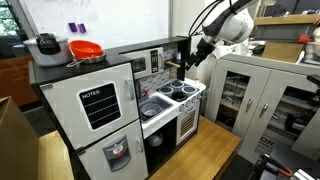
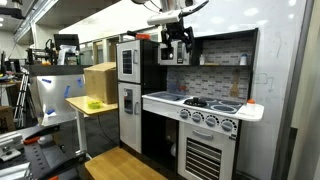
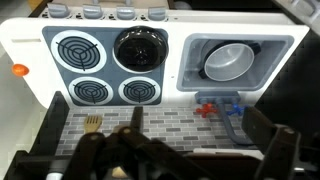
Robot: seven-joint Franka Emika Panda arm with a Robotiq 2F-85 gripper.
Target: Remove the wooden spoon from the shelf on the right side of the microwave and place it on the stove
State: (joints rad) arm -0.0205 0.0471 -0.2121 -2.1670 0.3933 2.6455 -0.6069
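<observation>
Wooden spoon point(image 3: 92, 123), pale and small, against grey brick backsplash point(image 3: 185, 125), in wrist view only; round silver bowl point(image 3: 230, 60) in grey sink point(image 3: 278, 76); black gripper point(image 2: 177, 48) with fingers apart.

The hand point(image 3: 160, 152) (dark, blurred) is cropped by the wrist view's lower edge.

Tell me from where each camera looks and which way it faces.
Exterior view: high, off the toy kitchen at its tall end, looking down at the stove; the arm shows.
Exterior view: low in the room, facing the kitchen front; the jaws hang above the counter.
Wrist view: straight down on stove and sink; jaws at the bottom edge.
Shared: all three show the stove.
</observation>
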